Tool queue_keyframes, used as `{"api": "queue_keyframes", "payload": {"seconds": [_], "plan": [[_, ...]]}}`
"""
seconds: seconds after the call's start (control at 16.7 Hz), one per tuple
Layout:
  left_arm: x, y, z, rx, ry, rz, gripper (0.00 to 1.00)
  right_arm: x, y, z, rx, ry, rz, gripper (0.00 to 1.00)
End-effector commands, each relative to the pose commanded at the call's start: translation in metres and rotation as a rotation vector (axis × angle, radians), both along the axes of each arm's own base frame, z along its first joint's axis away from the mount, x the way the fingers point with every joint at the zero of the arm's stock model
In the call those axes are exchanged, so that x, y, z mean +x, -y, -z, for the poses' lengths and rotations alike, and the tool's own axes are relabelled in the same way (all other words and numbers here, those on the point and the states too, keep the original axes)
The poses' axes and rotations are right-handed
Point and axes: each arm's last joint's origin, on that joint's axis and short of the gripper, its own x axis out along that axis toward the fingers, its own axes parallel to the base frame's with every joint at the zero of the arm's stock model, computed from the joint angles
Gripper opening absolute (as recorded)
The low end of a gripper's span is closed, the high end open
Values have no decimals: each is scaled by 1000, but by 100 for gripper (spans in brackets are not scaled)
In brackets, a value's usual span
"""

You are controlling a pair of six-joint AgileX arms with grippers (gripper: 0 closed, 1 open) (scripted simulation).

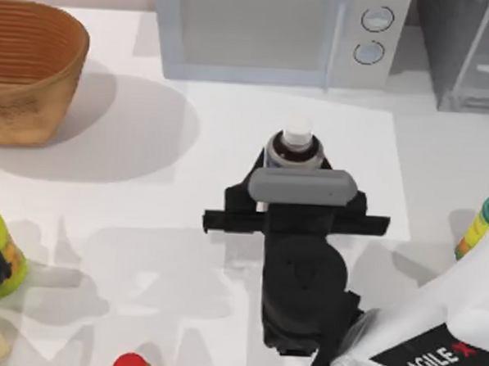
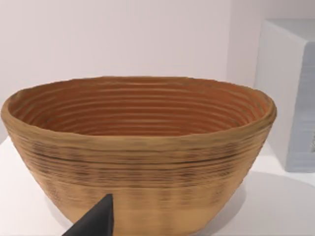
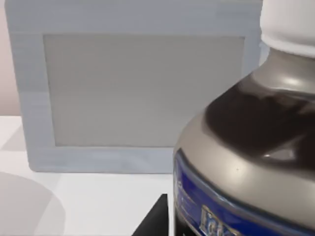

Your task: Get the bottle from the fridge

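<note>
— Where the white table (image 1: 442, 161) lies bare, what room do you have?

— You have open surface left of the right gripper (image 1: 296, 165), out to the woven basket (image 1: 29, 69). Behind stands the microwave (image 1: 277, 33), and the fridge (image 1: 469, 51) fills the far right corner.

— And the bottle (image 1: 297, 143)?

— It stands upright mid-table before the microwave, at your right gripper's tip. You cannot tell whether the jaws clamp it. Your left gripper (image 2: 93, 221) sits at the left edge, facing the basket.
</note>
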Motion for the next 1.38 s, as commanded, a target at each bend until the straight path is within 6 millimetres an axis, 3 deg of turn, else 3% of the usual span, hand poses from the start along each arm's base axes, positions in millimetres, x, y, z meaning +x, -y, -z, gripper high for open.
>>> {"api": "queue_keyframes", "payload": {"seconds": [0.24, 1.02, 1.38], "plan": [[0, 0, 0, 0, 0, 0, 100, 2, 0, 0, 3, 2, 0, 0], [0, 0, 0, 0, 0, 0, 100, 2, 0, 0, 3, 2, 0, 98], [0, 0, 0, 0, 0, 0, 100, 2, 0, 0, 3, 2, 0, 100]]}}
